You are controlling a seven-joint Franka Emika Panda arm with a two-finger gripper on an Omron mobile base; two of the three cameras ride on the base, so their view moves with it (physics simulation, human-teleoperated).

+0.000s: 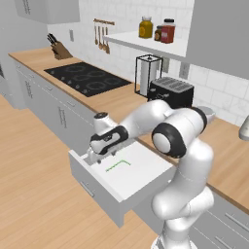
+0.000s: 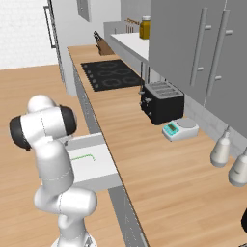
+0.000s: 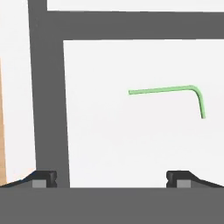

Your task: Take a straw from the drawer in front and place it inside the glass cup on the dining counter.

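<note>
Tool wide over flat straw

White tiled wall, wood floor, grey cabinets.

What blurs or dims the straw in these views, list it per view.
Hand view: straw sharp green on the flat white drawer floor, no shadow or glare. Left base view: soft, straw a thin faint line beside the gripper. Right base view: straw faint, pale, slightly blurred.
</note>
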